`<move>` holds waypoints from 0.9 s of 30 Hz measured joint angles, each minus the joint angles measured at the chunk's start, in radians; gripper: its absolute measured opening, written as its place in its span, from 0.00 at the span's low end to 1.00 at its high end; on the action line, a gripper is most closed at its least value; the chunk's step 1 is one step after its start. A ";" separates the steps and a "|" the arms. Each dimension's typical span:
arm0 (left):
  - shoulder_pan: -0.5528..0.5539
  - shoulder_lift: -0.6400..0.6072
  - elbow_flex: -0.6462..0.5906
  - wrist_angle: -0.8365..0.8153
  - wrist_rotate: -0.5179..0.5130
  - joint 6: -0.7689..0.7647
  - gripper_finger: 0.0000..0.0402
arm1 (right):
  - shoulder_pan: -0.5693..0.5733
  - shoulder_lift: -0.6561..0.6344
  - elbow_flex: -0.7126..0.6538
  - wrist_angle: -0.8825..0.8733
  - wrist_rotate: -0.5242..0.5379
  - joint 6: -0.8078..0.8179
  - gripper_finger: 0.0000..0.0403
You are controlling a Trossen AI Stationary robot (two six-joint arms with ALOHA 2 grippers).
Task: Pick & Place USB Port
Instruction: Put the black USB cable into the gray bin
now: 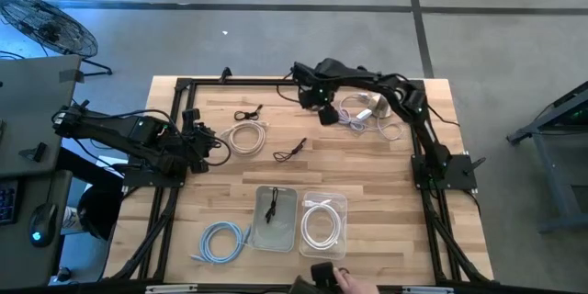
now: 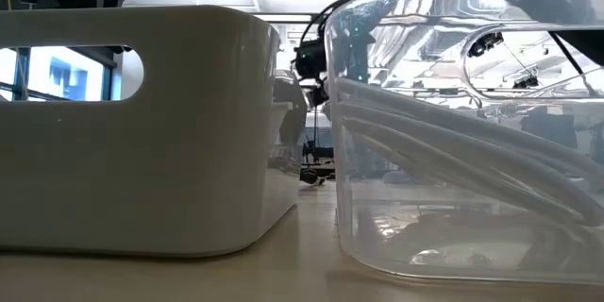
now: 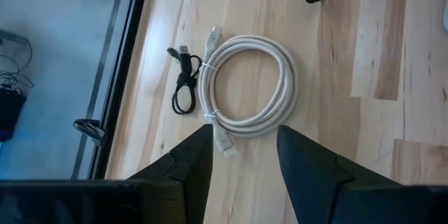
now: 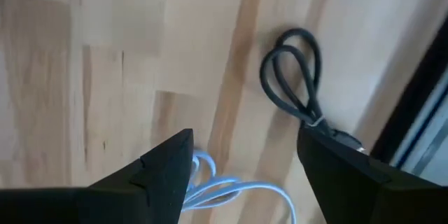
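Bins sit nearest on the counter: a gray bin with a short black cable and a clear bin with a white cable. Farther back, the left hand hangs open over a white coiled cable, whose plug points toward it. The right hand is open above a small black USB cable, lying slanted.

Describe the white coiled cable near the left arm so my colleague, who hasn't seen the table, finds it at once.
Start at the wooden table and go to its left half, where the left gripper waits with open jaws. Just beyond it lies the white coiled cable. Unlike the small black cable beside it, it is thick, pale and wound in a wide ring.
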 joint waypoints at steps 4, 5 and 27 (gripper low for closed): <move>0.000 0.000 0.000 0.000 -0.003 -0.006 0.38 | 0.004 0.008 0.000 0.021 -0.008 -0.014 0.62; 0.000 0.000 0.000 0.000 -0.006 -0.006 0.38 | 0.003 0.008 0.000 0.028 -0.009 -0.017 0.62; 0.000 0.000 0.000 0.001 -0.018 -0.014 0.38 | 0.002 0.026 -0.042 0.125 -0.013 -0.019 0.62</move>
